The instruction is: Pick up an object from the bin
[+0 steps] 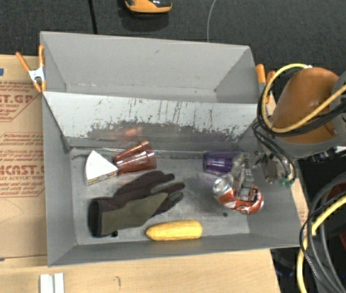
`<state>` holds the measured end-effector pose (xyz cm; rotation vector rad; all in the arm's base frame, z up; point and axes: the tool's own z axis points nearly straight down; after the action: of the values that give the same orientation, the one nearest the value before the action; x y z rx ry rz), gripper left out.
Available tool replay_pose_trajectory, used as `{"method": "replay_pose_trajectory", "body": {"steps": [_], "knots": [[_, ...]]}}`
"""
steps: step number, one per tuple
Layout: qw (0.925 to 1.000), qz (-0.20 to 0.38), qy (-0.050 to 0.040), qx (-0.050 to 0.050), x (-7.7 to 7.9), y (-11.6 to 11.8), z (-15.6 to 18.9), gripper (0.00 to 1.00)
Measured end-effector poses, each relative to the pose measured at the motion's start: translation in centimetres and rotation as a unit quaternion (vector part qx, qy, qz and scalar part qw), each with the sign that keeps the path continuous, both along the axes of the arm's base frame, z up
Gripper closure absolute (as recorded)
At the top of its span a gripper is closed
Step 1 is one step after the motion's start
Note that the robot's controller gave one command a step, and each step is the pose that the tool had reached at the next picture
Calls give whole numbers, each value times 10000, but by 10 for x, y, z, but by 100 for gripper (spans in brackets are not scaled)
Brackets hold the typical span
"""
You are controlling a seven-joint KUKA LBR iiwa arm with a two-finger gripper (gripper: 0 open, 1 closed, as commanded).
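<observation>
My gripper [245, 179] hangs low at the right end of the bin, directly over a crushed red and silver can [226, 193]. It hides the middle of the can. Just up and left of it, a small purple cup [218, 162] lies on its side, close to the gripper but apart from it.
A dark glove [135, 202] lies flat at the bin's centre-left, with a yellow corn cob [174, 230] below it near the front wall. A white wedge [98, 166] and a brown-red cup [136, 157] lie at the back left. The arm's orange cover and cables overhang the right rim.
</observation>
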<state>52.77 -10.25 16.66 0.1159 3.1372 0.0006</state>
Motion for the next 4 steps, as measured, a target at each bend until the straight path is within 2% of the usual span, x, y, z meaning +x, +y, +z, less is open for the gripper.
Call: {"method": "replay_pose_trajectory", "body": {"steps": [1,2,3,4], "knots": [[10000,-2,2,-4,0,0,0,0],[10000,-2,2,-5,0,0,0,0],[9997,249,-28,-12,-24,5,-49,0],[9960,887,40,0,-21,14,-94,100]]}}
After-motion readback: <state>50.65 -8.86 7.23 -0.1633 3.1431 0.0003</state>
